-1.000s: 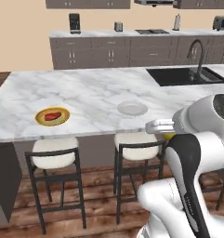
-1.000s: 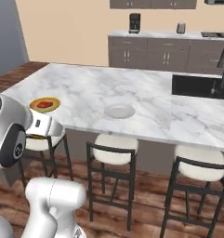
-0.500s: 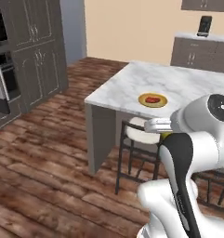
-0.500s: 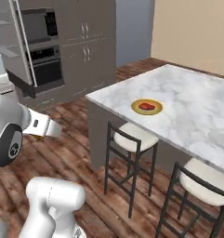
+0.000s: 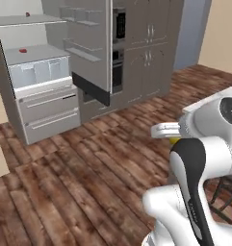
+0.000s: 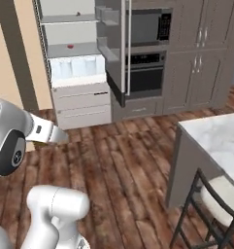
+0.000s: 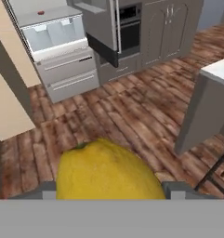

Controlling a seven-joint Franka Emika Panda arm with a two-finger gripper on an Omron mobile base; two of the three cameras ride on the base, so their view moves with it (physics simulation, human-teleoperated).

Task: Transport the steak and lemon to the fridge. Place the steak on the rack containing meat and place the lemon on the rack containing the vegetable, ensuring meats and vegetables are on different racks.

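Observation:
My gripper (image 7: 111,190) is shut on the lemon (image 7: 108,171), a smooth yellow oval low in the hand view. A sliver of the lemon (image 5: 174,140) peeks out by my hand in the left base view. Across the wooden floor the pale grey fridge (image 5: 45,103) (image 6: 79,104) (image 7: 67,69) stands open. Its upper flat shelf (image 5: 31,20) (image 6: 70,18) has a pale front edge. On the shelf below lies the meat (image 5: 22,50) (image 6: 70,46) (image 7: 40,12), a small red lump above the clear bins. The steak is out of view.
The fridge's open door (image 5: 88,48) (image 6: 111,48) juts out with ledges, beside a wall oven (image 6: 147,48) and dark grey cabinets (image 5: 151,48). The marble island's corner (image 6: 215,141) (image 7: 215,69) and a stool (image 6: 220,194) are close on the right. Wooden floor (image 5: 88,163) lies between.
The whole picture has swung from the island to the open fridge, so the base has moved. The lemon stays in my shut gripper.

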